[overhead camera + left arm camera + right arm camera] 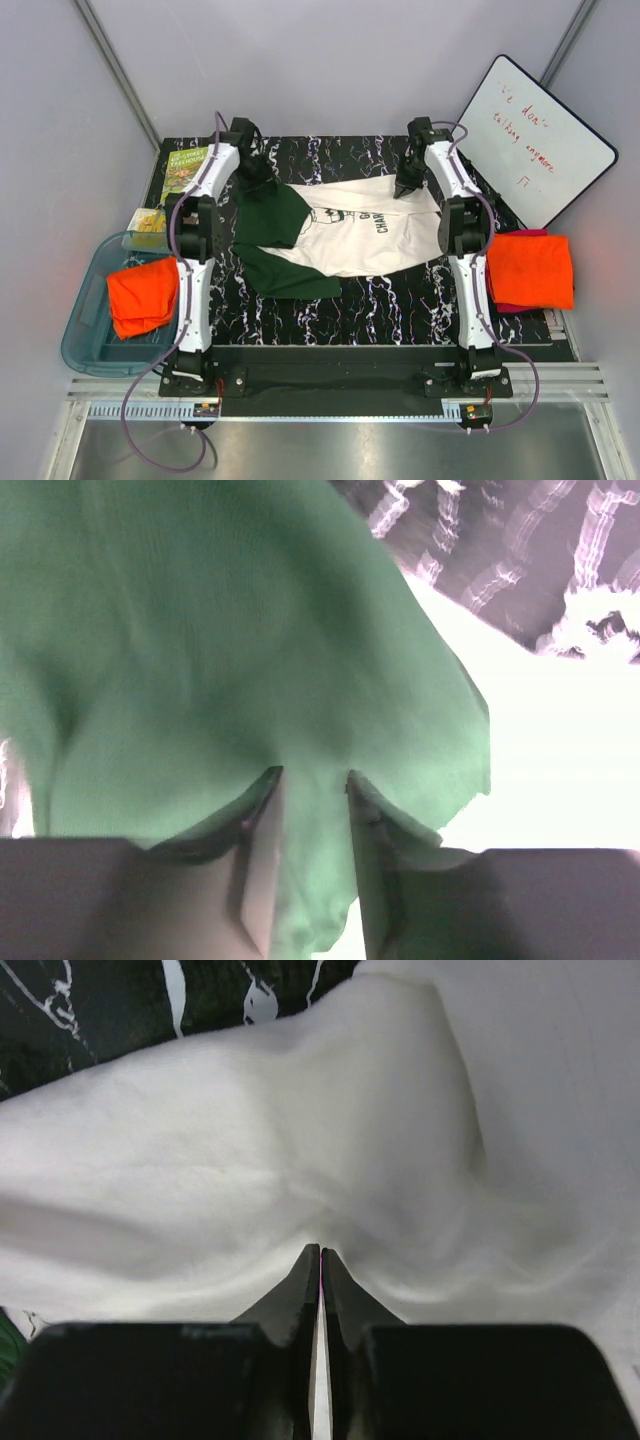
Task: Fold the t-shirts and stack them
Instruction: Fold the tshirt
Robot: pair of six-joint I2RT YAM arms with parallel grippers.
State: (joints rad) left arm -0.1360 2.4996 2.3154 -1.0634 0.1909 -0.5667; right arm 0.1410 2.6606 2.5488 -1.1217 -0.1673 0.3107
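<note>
Top external, cream t-shirt [370,245] print shows "CHA", whiteboard [545,140] perhaps "anymore"

We see a black table top [380,300] veined with white marbling; the same pattern shows in the left wrist view [560,560] and the right wrist view [100,1010]. At the far right a whiteboard [545,150] leans tilted, with red handwriting we cannot read in full. At the far left corner lies a green book [186,165], and just nearer than it lies another book with a yellowish cover. A translucent blue-grey bin [95,355] sits at the left, overhanging the table's left side. Along the near edge we find a ribbed metal rail [330,410], with a dull metal sheet [330,450] nearer still. Plain grey walls [330,60] close in the far side.
</note>
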